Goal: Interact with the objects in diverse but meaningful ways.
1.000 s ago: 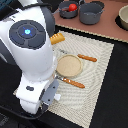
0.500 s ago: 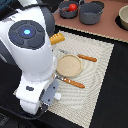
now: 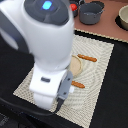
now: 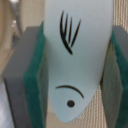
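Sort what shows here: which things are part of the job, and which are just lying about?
Job:
fish, between the gripper pads
cutlery
pot
tomato
round tan piece

Lying about:
woven mat
bowl at the exterior view's right edge

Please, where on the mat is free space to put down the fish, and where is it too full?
The mat is bare along its edge at the exterior view's right, beyond the two cutlery handles. The middle is crowded: round bread, second cutlery handle, and the arm hides much. The gripper holds the fish.
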